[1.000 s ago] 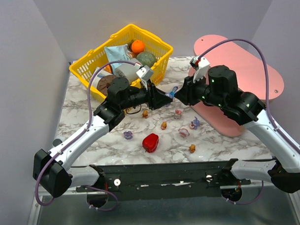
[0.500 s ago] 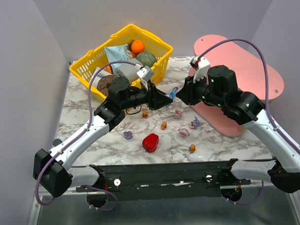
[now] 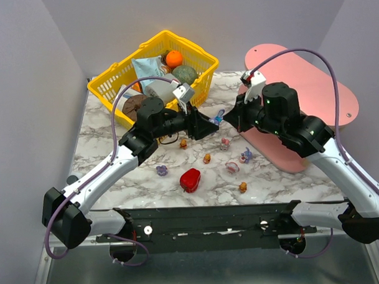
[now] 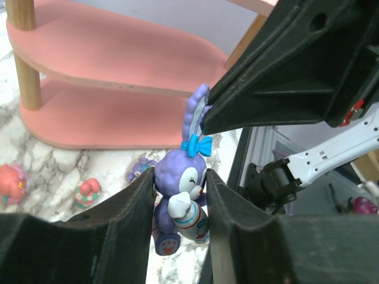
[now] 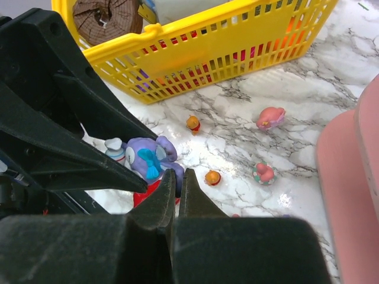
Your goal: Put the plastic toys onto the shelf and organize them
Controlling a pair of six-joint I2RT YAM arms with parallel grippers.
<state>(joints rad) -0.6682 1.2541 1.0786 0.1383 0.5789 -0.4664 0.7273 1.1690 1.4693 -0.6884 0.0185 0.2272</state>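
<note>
Left end effector [image 4: 179, 177] pinches the purple bunny toy [image 4: 177, 204] above the surface [image 5: 237, 148], left of the shelf [image 4: 106, 53]. Right end effector [image 5: 176, 176] pressed together at its ear, catch unclear. If you release the left now, you risk a drop.

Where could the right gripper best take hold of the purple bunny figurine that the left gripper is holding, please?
Probably by the long ears, coming from the end opposite the left gripper: its fingers cover both flanks of the purple bunny figurine, and only the ears above the blue bow stand free.
</note>
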